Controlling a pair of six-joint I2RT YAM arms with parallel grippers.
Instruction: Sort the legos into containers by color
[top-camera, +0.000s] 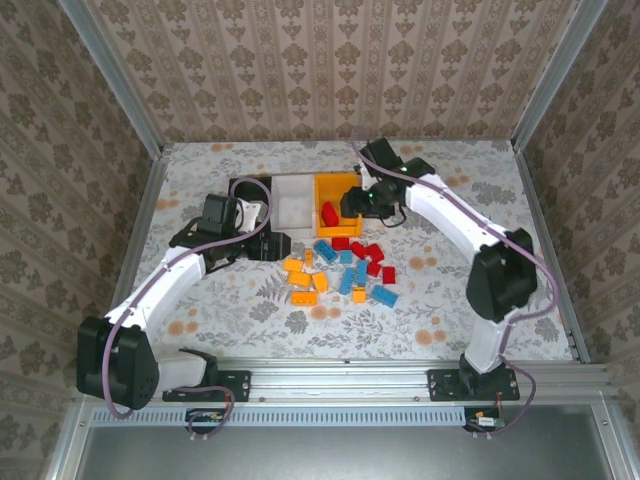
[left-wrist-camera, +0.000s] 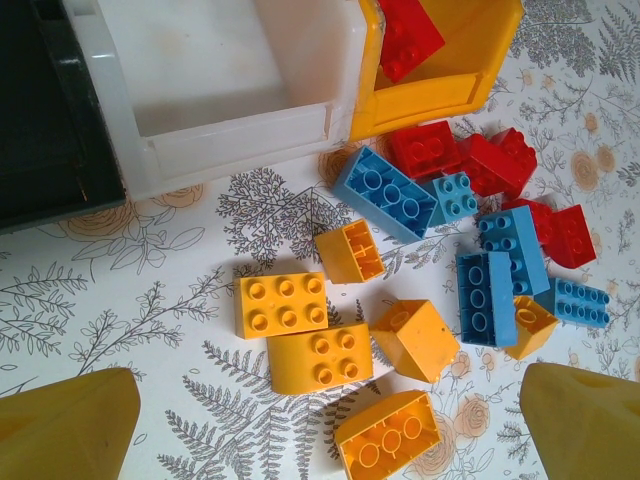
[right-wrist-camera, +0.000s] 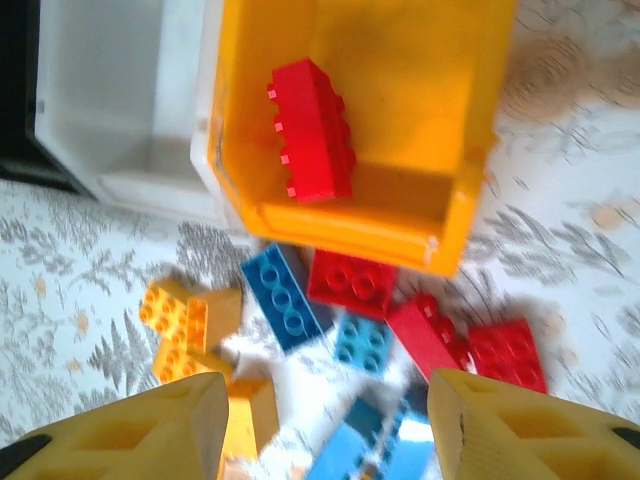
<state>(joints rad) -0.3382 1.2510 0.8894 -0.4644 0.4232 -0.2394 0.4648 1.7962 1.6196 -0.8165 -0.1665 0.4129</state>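
**Item:** small rectangular studded plastic bricks in red, blue and orange. They lie in a loose heap at the centre of the top view, on the floral-patterned table, just below the row of bins.

**Already placed:** one red studded brick, lying inside the orange-yellow open plastic bin in the upper middle of the right wrist view.

**Other bins:** the white open plastic bin shows no brick in it. The black open plastic bin sits at the upper left.

**Handling (judged):**
- Light, rigid and hard, not fragile; the smooth walls may slip.
- Grip across the two long flat sides, never over the studs.
- The flat orange six-stud brick has its left side free.
- Many of the bricks touch each other or lie tilted.

**Left gripper**: jaws wide, nothing between them, above the orange bricks.

**Right gripper**: jaws parted and empty, at the lower frame edge.
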